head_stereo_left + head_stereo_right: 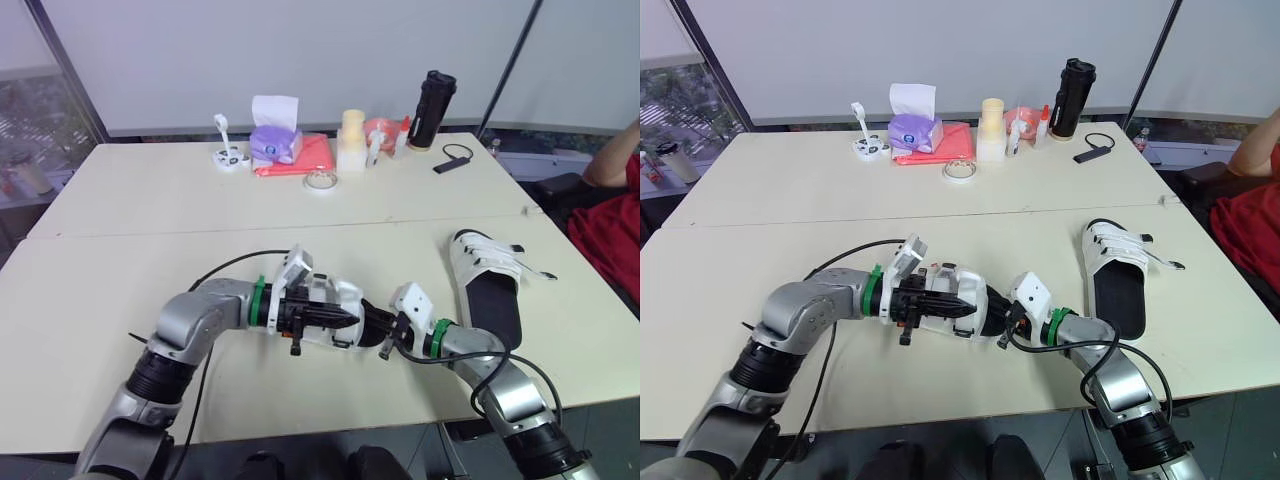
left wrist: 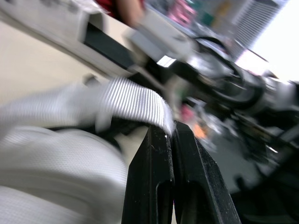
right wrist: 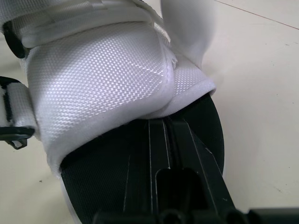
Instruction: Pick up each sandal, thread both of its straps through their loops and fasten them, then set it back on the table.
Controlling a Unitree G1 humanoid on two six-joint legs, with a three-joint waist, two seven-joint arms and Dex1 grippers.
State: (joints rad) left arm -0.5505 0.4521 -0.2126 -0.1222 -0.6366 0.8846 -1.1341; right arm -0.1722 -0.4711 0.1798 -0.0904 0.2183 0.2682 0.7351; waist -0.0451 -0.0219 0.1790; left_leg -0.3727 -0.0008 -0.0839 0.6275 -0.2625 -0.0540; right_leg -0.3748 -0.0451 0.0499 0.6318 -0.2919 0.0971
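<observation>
Two sandals in play. The held sandal is sitting between the two grippers at the near middle of the table; can't tell if it's touching the top or hanging just over it. The second sandal is lying flat on the table to the right, well apart, sole down, with one strap end sticking out past its side.

The left gripper is reaching in from the left; in its wrist view its fingers are pressing together and pinching the end of one ribbed white strap; that view is blurring badly, so the loop is hard to make out.

The right gripper is coming in from the right; its fingers are lying pressed together on the black footbed, with the tips running under the white upper; the upper is hiding the tips, so can't tell whether they're pinching anything.

Far edge of the table: one black bottle, one purple tissue box, one tape roll; one person in a red sleeve is sitting at the right, cut off by the frame.
</observation>
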